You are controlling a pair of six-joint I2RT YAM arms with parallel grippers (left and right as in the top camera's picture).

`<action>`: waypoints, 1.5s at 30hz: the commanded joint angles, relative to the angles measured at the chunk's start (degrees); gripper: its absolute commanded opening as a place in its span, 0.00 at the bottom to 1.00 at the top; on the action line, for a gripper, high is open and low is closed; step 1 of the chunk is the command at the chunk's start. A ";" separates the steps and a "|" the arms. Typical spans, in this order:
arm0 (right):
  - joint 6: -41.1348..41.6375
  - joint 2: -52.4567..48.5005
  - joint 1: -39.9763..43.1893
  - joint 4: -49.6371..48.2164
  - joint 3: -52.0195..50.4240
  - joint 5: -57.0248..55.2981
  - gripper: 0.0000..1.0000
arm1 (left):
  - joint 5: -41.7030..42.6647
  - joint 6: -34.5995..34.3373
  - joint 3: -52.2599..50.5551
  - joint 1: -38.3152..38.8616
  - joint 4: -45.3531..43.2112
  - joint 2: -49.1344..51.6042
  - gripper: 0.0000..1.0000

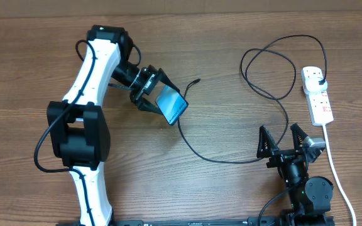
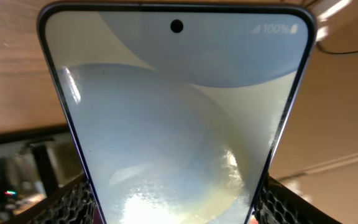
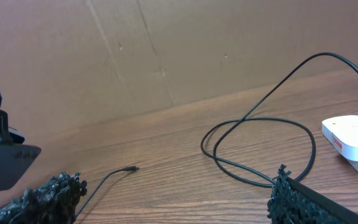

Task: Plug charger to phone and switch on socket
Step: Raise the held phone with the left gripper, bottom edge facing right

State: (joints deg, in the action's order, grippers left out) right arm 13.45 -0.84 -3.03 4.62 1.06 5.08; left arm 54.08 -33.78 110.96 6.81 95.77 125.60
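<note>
From overhead, we saw the left fingers clenched on the phone, holding it tilted above the desk, left of the middle. The charger lay loose on the wood. Its small tip rested near the phone on the far side, apart from it. The cable ran past the phone's end, swept toward the near edge, climbed again on the right and looped. It ended in a white plug seated in the socket. The socket lay close to the right edge, in the far half. Its white cord trailed toward the near right corner. The right fingers stood released and spread wide, grasping nothing, close to the near edge and just left of that cord.

In the left wrist view, the phone filled nearly everything: a pale blue screen, a punch-hole lens at its top and "100%" in one corner. The meshed fingers pressed against both of its long edges.

In the right wrist view, the right fingers stood apart over bare wood. Beyond them the charger tip lay flat, its loop further right. The socket lay toward the desk's right edge. We could not tell how its switch stood.
</note>
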 commanded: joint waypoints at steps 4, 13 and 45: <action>0.09 0.68 -0.17 -0.20 -0.61 -0.37 1.00 | 10.58 -4.57 1.49 -4.52 1.09 -0.37 0.60; 0.09 0.68 -0.17 -0.22 -0.61 -0.37 1.00 | 19.91 -5.70 1.49 -7.93 1.09 -0.37 0.59; 0.07 0.68 -0.17 0.00 -0.61 -2.47 1.00 | 23.26 -14.27 1.49 -8.68 1.07 -0.37 0.54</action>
State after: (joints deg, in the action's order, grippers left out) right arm 13.47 -0.84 -3.03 4.73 1.06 3.66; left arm 74.85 -46.81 110.96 -1.54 96.47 125.60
